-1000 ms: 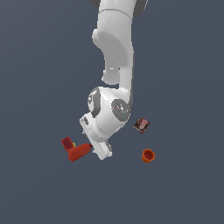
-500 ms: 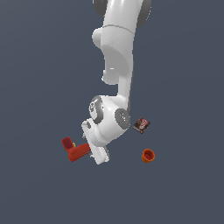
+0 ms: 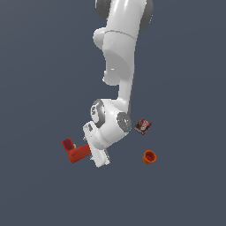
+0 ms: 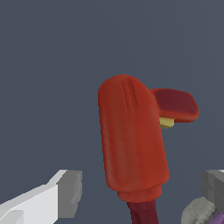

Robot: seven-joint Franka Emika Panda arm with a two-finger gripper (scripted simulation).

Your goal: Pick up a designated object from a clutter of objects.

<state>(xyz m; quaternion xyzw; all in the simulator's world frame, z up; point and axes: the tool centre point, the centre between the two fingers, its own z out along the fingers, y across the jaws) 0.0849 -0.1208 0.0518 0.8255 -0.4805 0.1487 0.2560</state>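
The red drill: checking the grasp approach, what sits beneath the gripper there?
The red drill lies between the open gripper fingers, none touching it. A whitish-purple ball peeks beside one finger. In the exterior view, the arm hides part of the drill body.

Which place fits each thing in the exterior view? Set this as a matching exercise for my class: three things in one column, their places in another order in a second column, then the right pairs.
Things
1. red drill-like item
2. orange cup
3. brown-red flat box

Places
A. beside the arm's wrist, on the exterior view's right, higher in the picture than the cup
B. on the exterior view's left, right at the hand
C. lowest of the things on the exterior view's right, apart from the arm

Pairs: 1-B, 2-C, 3-A
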